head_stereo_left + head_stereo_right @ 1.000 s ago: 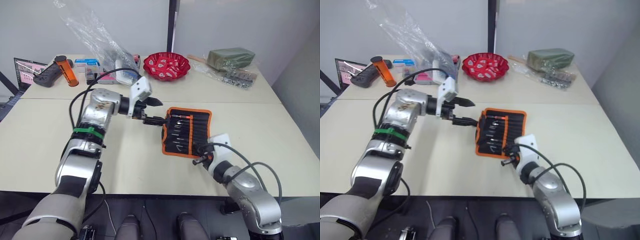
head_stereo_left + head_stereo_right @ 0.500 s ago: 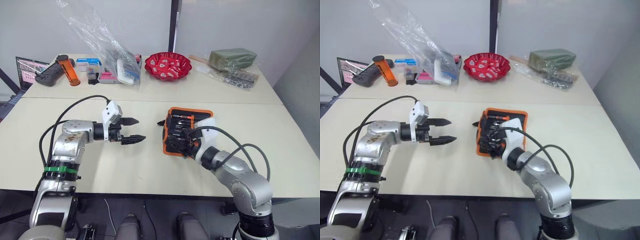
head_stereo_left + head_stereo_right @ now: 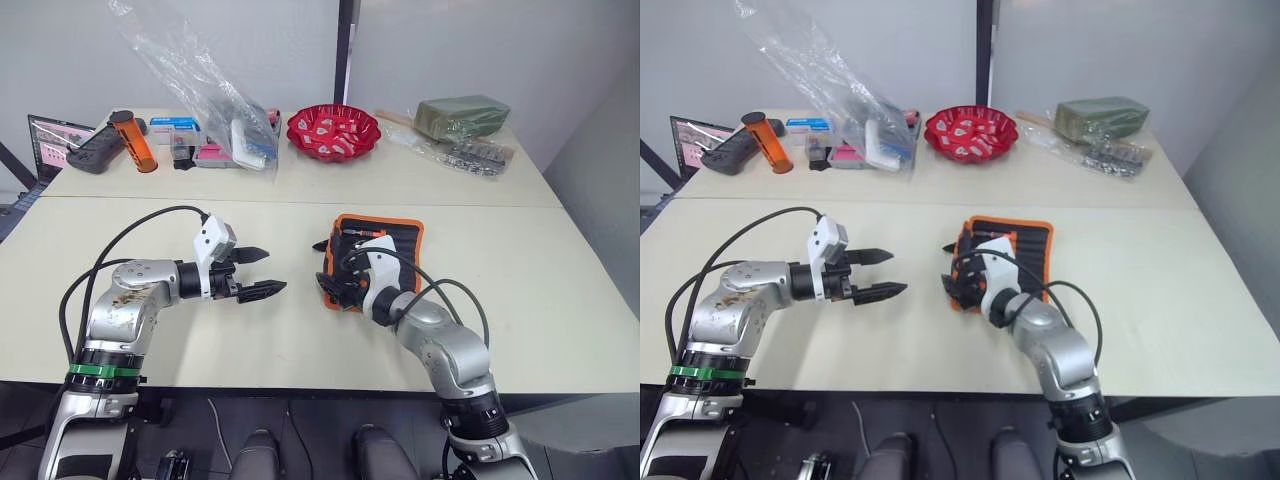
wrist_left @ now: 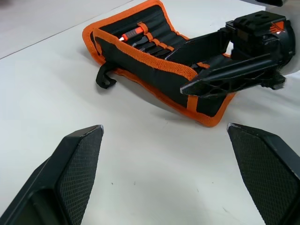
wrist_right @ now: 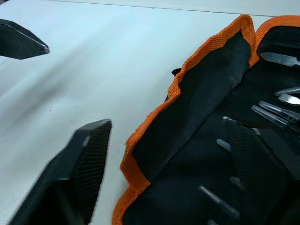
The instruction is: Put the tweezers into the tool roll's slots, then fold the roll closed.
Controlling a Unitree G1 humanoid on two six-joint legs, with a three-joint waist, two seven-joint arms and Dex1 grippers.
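Two claws here: right claw [image 3: 335, 285] sits spread open at the tool roll [image 3: 385, 250]'s raised left flap mid-desk [image 3: 560, 290], tweezers [image 5: 276, 115] tucked inside; left claw [image 3: 262, 272] hovers open, well apart.

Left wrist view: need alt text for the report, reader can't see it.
An open tool roll, black with orange binding, lies on a pale table with tweezers in its slots, while the right gripper straddles its near edge, one finger over the fabric. The left gripper hangs open just short of the roll, its two black fingertips empty.
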